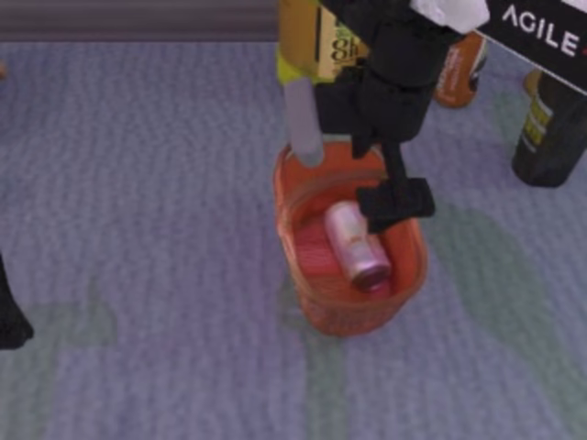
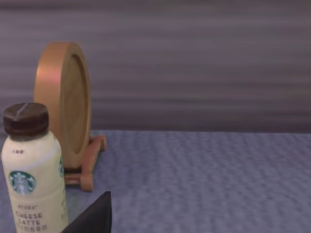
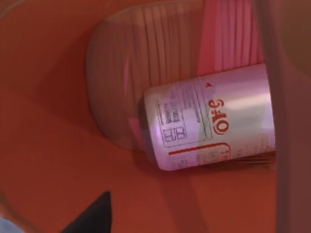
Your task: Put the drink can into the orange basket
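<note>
The drink can (image 1: 356, 243), white with red markings, lies on its side on the floor of the orange basket (image 1: 307, 302) in the middle of the table. In the right wrist view the can (image 3: 214, 124) rests free against the orange basket floor (image 3: 58, 145). My right gripper (image 1: 394, 203) hangs open over the basket's far right part, just above the can and not holding it. One dark fingertip (image 3: 99, 213) shows in that view. The basket's handle (image 1: 303, 119) rises beside the arm. My left gripper (image 1: 11, 321) is parked at the table's left edge, open and holding nothing.
Behind the basket stand a yellow bottle (image 1: 316, 41), an orange-brown sauce bottle (image 1: 459, 69) and a dark bottle (image 1: 550, 128) at the far right. The left wrist view shows a cream coffee bottle (image 2: 34, 179) and a round wooden stand (image 2: 63, 107).
</note>
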You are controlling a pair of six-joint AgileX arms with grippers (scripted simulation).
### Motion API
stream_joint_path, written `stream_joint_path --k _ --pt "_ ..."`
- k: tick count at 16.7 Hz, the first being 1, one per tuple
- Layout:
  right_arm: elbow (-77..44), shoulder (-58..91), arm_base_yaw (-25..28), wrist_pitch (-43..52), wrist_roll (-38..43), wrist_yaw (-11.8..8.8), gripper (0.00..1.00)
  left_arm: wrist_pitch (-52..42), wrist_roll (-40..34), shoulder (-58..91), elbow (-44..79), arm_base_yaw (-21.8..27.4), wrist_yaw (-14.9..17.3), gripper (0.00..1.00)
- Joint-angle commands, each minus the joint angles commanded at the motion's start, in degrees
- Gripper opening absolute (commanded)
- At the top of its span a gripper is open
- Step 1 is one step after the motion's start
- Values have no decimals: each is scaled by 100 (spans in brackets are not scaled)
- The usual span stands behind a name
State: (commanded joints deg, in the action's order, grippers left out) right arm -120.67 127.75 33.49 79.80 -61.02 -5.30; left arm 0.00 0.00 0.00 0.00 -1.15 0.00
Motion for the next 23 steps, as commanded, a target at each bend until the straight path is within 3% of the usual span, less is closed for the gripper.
stream_joint_path --k 2,15,23 --pt "0 0 0 0 0 0 100 0 0 0 0 0 0 100" --pt "0 0 0 0 0 0 2 0 0 0 0 0 0 100" --pt "0 0 0 0 0 0 0 0 0 0 0 0 0 100"
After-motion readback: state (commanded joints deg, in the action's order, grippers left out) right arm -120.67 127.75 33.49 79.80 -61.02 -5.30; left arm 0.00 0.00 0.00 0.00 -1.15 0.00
